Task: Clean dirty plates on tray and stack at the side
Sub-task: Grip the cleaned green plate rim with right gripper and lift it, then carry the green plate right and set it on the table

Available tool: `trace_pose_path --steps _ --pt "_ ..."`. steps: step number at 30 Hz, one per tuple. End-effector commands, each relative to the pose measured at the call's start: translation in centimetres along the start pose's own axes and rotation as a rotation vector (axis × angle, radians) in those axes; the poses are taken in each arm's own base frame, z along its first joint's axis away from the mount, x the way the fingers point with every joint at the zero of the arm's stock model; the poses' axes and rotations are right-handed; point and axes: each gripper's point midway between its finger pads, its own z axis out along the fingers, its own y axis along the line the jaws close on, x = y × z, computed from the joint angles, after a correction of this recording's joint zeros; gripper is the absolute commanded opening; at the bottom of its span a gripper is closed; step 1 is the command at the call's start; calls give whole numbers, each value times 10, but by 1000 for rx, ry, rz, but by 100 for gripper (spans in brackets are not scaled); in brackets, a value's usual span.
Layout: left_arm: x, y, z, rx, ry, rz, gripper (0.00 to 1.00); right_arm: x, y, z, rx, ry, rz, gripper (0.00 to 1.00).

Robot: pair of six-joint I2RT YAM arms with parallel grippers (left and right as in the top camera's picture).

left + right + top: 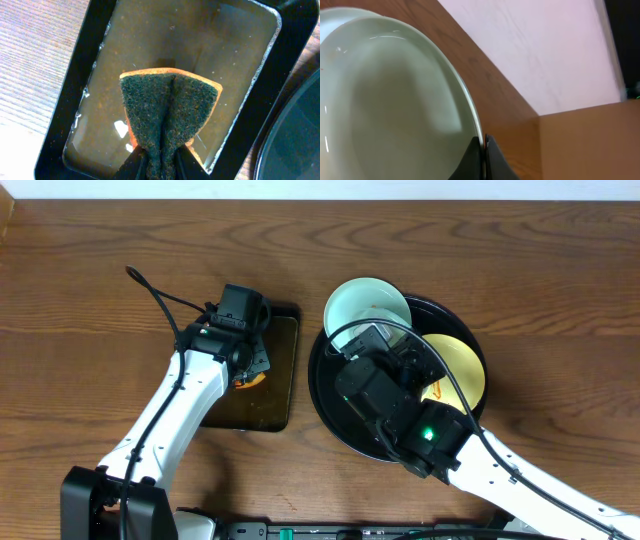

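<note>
Pinching a folded green-and-orange sponge, the left tool is nearly closed around it and holds it over the water-filled rectangular tray. The right tool is clamped tight on the rim of a pale mint plate — tilted up at the upper-left edge of the round black tray. A yellow plate lies inside that tray.

right arm blocks the tray; table lies open rightward.
</note>
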Motion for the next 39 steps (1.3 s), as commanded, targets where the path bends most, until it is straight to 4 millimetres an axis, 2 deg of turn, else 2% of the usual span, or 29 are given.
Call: trace_pose_path --steps 1,4,7,12,19,25,29,33,39 --pt "-6 2 -3 -9 -19 -11 17 -4 -2 3 -63 2 223 1" --pt "-6 2 -3 -9 -19 -11 17 9 2 16 -130 64 400 1" --pt "-6 2 -3 -8 -19 -11 17 24 -8 35 -138 134 578 1" --pt "-6 2 -3 -9 -19 -11 17 60 -39 67 -82 250 797 1" --pt "-6 2 -3 -9 -19 -11 17 130 -91 101 21 403 1028 1" --pt "-6 2 -3 -9 -19 -11 17 205 -137 108 166 535 1189 1" --pt "-6 2 -3 -9 -19 -11 17 250 -155 106 236 619 1281 1" --pt "-6 2 -3 -9 -19 -11 17 294 -162 106 279 708 1373 1" --pt "-6 2 -3 -9 -19 -11 17 340 -151 117 276 819 1456 1"
